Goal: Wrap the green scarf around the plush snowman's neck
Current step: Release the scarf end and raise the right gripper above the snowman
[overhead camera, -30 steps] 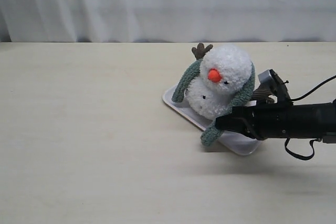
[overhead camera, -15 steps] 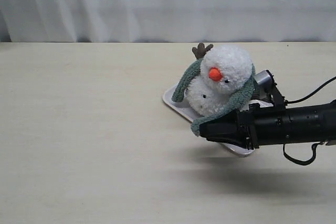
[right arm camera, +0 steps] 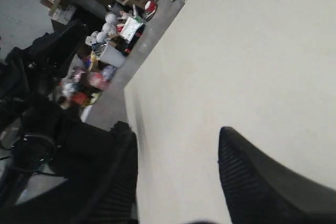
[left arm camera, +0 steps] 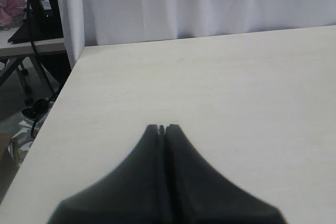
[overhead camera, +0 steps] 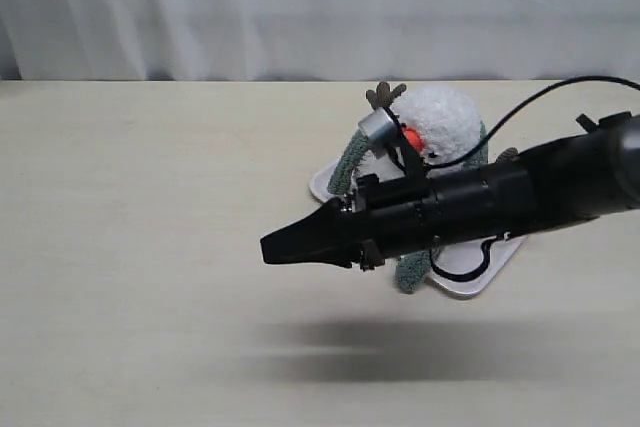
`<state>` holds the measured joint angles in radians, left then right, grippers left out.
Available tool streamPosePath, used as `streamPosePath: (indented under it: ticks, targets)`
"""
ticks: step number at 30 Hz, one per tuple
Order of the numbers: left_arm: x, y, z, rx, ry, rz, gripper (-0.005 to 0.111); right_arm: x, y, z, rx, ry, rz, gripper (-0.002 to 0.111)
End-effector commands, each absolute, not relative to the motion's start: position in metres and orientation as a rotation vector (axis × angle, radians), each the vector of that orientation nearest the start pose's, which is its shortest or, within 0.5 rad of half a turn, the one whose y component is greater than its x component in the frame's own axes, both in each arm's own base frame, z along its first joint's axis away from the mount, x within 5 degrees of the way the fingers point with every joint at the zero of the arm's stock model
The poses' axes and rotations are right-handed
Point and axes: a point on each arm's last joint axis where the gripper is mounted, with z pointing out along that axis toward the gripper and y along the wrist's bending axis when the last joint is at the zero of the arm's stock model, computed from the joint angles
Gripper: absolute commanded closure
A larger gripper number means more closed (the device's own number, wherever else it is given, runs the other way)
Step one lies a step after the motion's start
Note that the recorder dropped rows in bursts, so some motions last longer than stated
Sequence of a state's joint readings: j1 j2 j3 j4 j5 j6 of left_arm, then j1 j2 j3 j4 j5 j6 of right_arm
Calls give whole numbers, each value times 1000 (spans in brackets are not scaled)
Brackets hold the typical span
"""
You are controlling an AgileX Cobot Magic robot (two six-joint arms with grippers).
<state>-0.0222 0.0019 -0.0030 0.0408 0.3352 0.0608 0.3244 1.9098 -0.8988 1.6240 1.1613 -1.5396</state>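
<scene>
The plush snowman [overhead camera: 447,119] sits on a white tray [overhead camera: 470,279], mostly hidden behind my right arm; its white head and orange nose [overhead camera: 411,136] show above the arm. The green scarf [overhead camera: 349,161] lies round its neck, one end down its left side, the other end [overhead camera: 410,272] hanging loose below the arm at the tray's front. My right gripper [overhead camera: 270,248] hovers above the table to the left of the snowman. In the right wrist view it [right arm camera: 173,129] stands open with nothing between its fingers. My left gripper [left arm camera: 161,127] is shut and empty over bare table.
A white curtain hangs behind the table's far edge. The right wrist view looks past the table's edge [right arm camera: 131,103] to floor clutter [right arm camera: 105,51]. The arm's shadow [overhead camera: 350,352] falls on the table in front.
My right gripper has let go of the scarf end, risen and swung left across the front of the snowman. The freed scarf end dropped back to hang at the tray's front.
</scene>
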Motion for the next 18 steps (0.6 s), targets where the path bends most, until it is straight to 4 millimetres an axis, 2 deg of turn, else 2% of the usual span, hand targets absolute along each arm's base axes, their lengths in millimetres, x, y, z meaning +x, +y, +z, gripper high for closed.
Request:
streamPosePath:
  ticks: [1,5,8,13,16,18]
  targets:
    - [54,0,184,99,1804,71,107,296,189,180,-773,2228,1218,63]
    - [54,0,184,99,1804,71,107,305,187,196,-698,2290,738,63]
    - [54,0,184,99,1804,71,107,305,186,208,-628,2263,544,63]
    - [54,0,184,99,1804,71,107,308,185,216,-583,2201,403,59]
    - [54,0,184,99,1804,71,107,312,185,222,-569,2176,394,51]
    - [54,0,184,99,1804,71,107,314,190,229,-576,2151,404,51]
